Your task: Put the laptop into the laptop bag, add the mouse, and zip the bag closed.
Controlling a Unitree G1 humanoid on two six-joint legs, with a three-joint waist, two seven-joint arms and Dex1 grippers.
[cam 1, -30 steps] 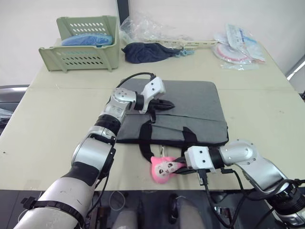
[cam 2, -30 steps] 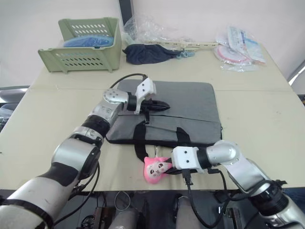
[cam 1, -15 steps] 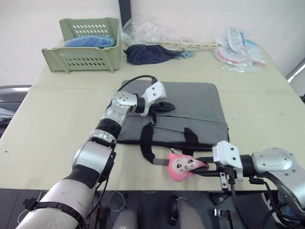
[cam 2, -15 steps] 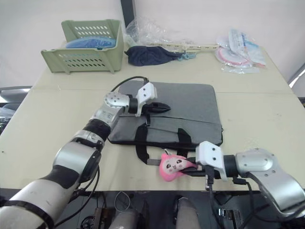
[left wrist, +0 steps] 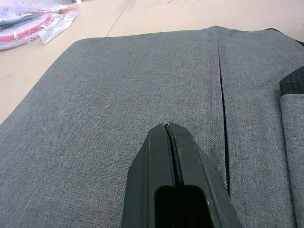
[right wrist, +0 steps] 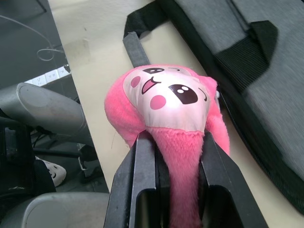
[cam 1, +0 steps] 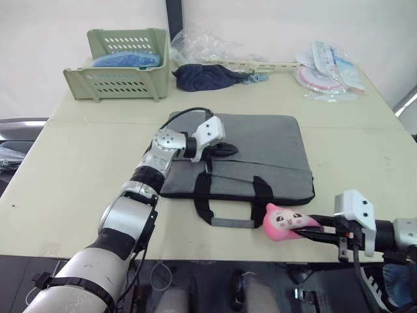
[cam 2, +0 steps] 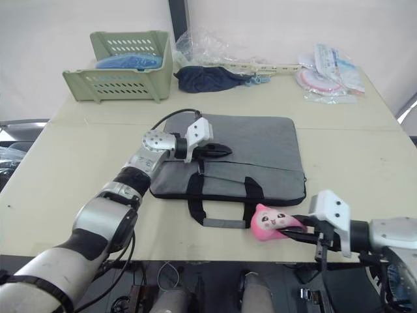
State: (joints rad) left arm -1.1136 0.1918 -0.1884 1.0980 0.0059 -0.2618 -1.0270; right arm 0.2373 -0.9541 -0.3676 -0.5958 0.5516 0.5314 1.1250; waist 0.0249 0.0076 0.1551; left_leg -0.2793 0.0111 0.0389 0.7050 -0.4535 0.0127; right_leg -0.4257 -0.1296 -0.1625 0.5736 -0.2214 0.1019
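The grey laptop bag (cam 1: 260, 147) lies flat in the middle of the table, its black handles (cam 1: 207, 199) pointing toward the front edge. My left gripper (cam 1: 227, 149) is shut with nothing in it, and its tips rest on the bag's top panel beside a seam (left wrist: 167, 127). At the table's front edge, just right of the handles, my right gripper (cam 1: 306, 225) is shut on a pink plush toy (cam 1: 283, 222) with a printed face (right wrist: 164, 95). The laptop and the mouse are out of view.
A green slotted basket (cam 1: 124, 62) stands at the back left. A dark blue cloth (cam 1: 205, 75) and clear plastic wrapping (cam 1: 208, 42) lie at the back middle. Packets in plastic (cam 1: 326, 72) lie at the back right.
My right gripper has carried the pink plush toy to the right along the front of the bag, from below the handles to past them. The left gripper has stayed on the bag.
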